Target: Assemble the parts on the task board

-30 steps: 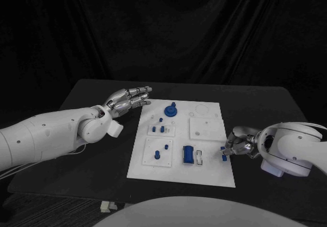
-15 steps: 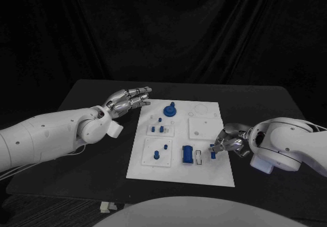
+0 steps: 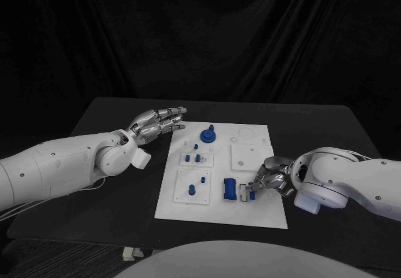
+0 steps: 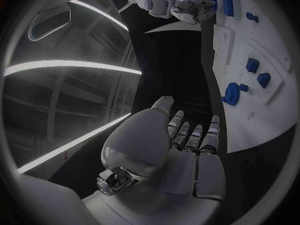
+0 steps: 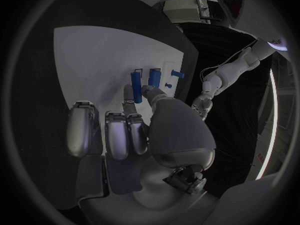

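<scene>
The white task board (image 3: 224, 213) lies mid-table. On it are a round blue knob (image 3: 207, 136), small blue pegs (image 3: 194, 157), one peg (image 3: 192, 188) and a tall blue block (image 3: 229, 189). My right hand (image 3: 272, 178) hovers over the board's right side and pinches a small blue bar (image 3: 251, 189) just right of the block. In the right wrist view the bar (image 5: 135, 86) sits between the thumb and a finger of that hand (image 5: 134, 130), beside the block (image 5: 154, 77). My left hand (image 3: 159, 123) hangs open off the board's far left corner, fingers stretched out (image 4: 187, 135).
Two raised white square plates (image 3: 252, 156) sit on the board's middle. The black table (image 3: 325, 133) has bare room on both sides of the board. The left forearm (image 3: 67, 168) lies along the table's left side.
My right hand has carried the small blue bar leftward from the board's right edge to beside the tall blue block. The left hand has stayed where it was.
</scene>
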Available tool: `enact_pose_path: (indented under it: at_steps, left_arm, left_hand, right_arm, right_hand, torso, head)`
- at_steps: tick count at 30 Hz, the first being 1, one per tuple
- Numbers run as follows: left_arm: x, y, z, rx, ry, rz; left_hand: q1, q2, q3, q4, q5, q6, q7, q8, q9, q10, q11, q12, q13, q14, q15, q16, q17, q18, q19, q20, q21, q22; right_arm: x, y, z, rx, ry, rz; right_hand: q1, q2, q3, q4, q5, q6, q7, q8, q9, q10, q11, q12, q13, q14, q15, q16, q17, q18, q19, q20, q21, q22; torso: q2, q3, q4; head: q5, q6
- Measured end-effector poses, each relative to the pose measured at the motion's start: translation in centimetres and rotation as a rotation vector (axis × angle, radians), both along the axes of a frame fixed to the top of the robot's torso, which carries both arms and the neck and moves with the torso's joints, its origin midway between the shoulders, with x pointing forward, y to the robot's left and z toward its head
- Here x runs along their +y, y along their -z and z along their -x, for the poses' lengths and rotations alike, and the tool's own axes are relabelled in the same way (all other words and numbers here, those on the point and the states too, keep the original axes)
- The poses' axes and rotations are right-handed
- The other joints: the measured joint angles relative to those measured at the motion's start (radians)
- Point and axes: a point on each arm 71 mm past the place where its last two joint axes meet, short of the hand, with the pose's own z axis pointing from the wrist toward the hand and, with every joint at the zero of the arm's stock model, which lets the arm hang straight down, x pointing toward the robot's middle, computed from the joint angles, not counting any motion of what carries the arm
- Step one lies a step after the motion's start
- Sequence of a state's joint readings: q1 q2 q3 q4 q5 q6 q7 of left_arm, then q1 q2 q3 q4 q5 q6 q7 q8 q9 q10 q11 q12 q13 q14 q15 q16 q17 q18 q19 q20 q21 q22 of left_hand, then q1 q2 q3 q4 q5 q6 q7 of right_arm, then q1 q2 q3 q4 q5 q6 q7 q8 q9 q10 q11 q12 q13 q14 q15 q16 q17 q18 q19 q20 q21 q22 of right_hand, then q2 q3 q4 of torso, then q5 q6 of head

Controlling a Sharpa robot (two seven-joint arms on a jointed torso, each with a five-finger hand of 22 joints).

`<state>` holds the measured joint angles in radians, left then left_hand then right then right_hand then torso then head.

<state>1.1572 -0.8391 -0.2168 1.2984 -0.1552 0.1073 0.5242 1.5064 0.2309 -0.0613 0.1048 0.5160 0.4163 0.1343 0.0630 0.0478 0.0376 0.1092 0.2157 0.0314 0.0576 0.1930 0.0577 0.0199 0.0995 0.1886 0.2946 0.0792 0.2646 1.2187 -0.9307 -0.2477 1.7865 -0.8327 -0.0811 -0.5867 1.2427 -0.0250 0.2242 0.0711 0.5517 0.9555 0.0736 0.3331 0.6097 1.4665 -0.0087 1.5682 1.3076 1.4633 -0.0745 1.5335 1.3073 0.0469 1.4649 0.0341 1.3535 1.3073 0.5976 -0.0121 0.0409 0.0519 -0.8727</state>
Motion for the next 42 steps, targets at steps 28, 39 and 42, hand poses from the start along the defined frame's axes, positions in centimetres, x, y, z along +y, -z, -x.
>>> enact_pose_path:
  at_steps: [28, 39, 42]
  left_arm:
    - [-0.3, 0.1, 0.0, 0.011, 0.012, 0.000]
    - [-0.4, 0.2, 0.0, 0.016, 0.018, 0.000]
    - [-0.4, 0.2, 0.0, 0.017, 0.018, -0.001]
  left_hand:
    - [0.000, 0.000, 0.006, 0.000, 0.000, -0.004, 0.004, 0.000, 0.000, -0.004, 0.004, 0.000, 0.000, 0.000, 0.000, 0.000, 0.000, 0.000, 0.000, 0.000, 0.000, -0.002]
    - [0.000, 0.000, 0.008, -0.003, 0.000, -0.004, 0.004, 0.000, 0.000, -0.004, 0.004, 0.000, 0.000, 0.000, 0.000, 0.000, 0.000, 0.000, 0.000, 0.000, 0.000, -0.002]
    - [0.000, 0.000, 0.008, -0.003, 0.000, -0.004, 0.004, 0.000, 0.000, -0.004, 0.004, 0.000, 0.000, 0.000, 0.000, 0.000, 0.000, 0.000, 0.000, 0.000, 0.000, -0.003]
  right_arm:
    - [1.0, 1.1, -0.3, 0.019, -0.016, -0.011]
    - [1.2, 1.2, -0.4, 0.022, -0.021, -0.009]
    - [1.2, 1.2, -0.5, 0.023, -0.022, -0.008]
  right_hand:
    - [-0.044, 0.009, 0.056, -0.032, -0.081, -0.008, 0.000, 0.003, -0.009, 0.000, 0.000, 0.000, 0.000, 0.001, 0.001, 0.000, 0.000, 0.000, 0.000, 0.000, -0.001, 0.001]
    - [-0.093, 0.014, 0.114, -0.063, -0.202, -0.007, -0.004, 0.004, -0.029, 0.000, 0.000, 0.000, 0.000, 0.001, 0.001, -0.004, 0.000, 0.000, 0.000, 0.000, -0.006, 0.001]
    - [-0.108, 0.015, 0.097, -0.039, -0.241, -0.003, -0.008, 0.005, -0.037, 0.000, 0.000, 0.000, 0.000, 0.001, 0.001, -0.004, 0.000, 0.000, 0.000, 0.000, -0.011, 0.000]
  torso:
    - [-0.002, -0.0001, 0.0002]
    - [-0.002, -0.0004, 0.0002]
    - [-0.002, -0.0006, -0.0001]
  head:
    - [0.002, 0.000]
    - [0.003, 0.000]
    - [0.005, 0.000]
